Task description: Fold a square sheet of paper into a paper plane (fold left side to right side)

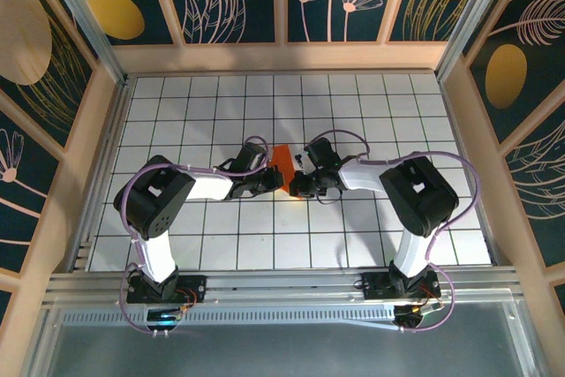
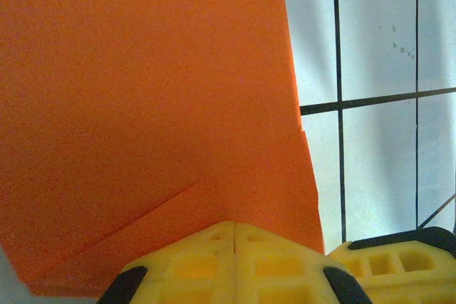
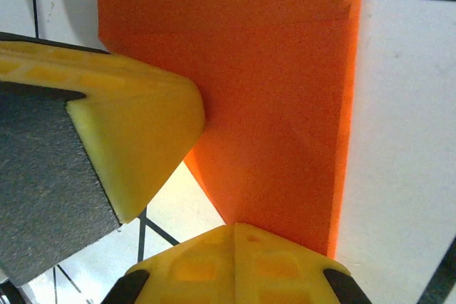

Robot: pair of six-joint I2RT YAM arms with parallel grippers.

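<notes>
One square sheet of paper (image 1: 284, 162), orange and creased, is held up at the centre of the top view over the gridded table (image 1: 353, 245). Two grippers meet at its lower edge, the left gripper (image 2: 234, 227) and the right gripper (image 3: 234, 227). Each has its jaws pressed fully together, tips at the paper.

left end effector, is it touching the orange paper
Touching. The left wrist view shows the shut tips of the left end effector pressed onto the orange paper, with no gap or shadow between them.
</notes>
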